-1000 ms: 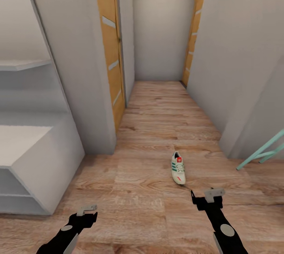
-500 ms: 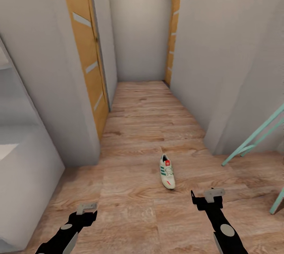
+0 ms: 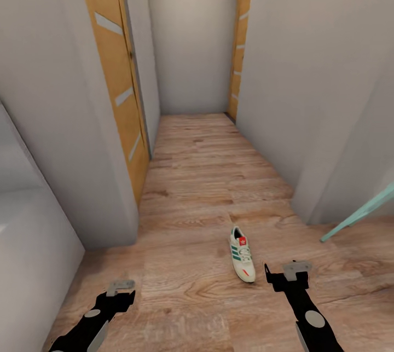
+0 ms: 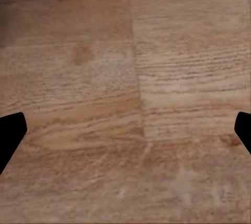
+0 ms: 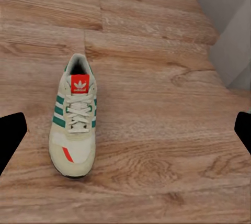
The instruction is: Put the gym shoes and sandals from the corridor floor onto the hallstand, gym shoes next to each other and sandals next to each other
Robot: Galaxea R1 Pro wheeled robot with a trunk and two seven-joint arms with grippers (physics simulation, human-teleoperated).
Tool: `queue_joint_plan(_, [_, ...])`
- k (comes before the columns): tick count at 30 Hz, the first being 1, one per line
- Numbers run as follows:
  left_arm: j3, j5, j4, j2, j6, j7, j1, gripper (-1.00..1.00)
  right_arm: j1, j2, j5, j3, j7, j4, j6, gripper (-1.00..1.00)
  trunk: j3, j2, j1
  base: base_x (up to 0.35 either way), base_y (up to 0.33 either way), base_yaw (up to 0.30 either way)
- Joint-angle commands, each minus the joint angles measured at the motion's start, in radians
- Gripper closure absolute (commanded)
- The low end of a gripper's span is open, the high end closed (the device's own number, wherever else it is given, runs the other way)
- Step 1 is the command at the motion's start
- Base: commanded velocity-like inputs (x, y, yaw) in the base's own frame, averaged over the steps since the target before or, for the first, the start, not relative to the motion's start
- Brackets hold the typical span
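Plain grey walls close in a narrow corridor whose wood floor (image 3: 208,177) runs in light brown planks with dark grain lines and knots, ending at a blank grey end wall. Two flat orange-brown doors with pale slanted insets stand along it, one door on the left (image 3: 117,84) and a second door on the right (image 3: 239,51) farther back. At the lower left edge of the head view a smooth light-grey block (image 3: 33,264) is cut off by the frame, so its shape cannot be made out. At the right edge a thin mint-green bar (image 3: 361,212) slants up out of view. One shoe (image 3: 242,253) lies flat on the floor, sole down, near and slightly ahead of the right gripper (image 3: 288,275); it is a white low lace-up sneaker with green side stripes, a red tongue tab and a red dash on the toe, and its toe points toward the robot. In the right wrist view the shoe (image 5: 75,116) sits between the two dark fingertips, which stand wide apart at the picture's edges and hold nothing. The left gripper (image 3: 119,292) hangs over bare planks, and its wrist view likewise shows both black fingertips (image 4: 10,135) spread wide with only wood grain between them
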Motion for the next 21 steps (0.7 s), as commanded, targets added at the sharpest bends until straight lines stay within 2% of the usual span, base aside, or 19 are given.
queue_joint_plan(1, [0.002,0.001,0.001,0.0,-0.003,-0.002,0.0,-1.0,0.0,0.0,0.01,-0.001,0.0,-0.001,0.0,-1.0,-0.001,0.0,0.0,0.277,0.219,-0.004])
queue_joint_plan(11, [0.003,0.001,0.0,0.001,-0.003,-0.002,0.0,-1.0,0.0,0.002,0.01,-0.002,0.0,-0.005,0.0,-1.0,-0.001,0.0,0.0,0.253,0.234,-0.015])
queue_joint_plan(21, [0.002,0.001,0.0,0.0,-0.001,-0.002,-0.001,-1.0,0.0,0.001,0.01,-0.002,0.001,-0.014,0.0,-1.0,0.001,0.0,0.0,0.248,0.246,-0.233])
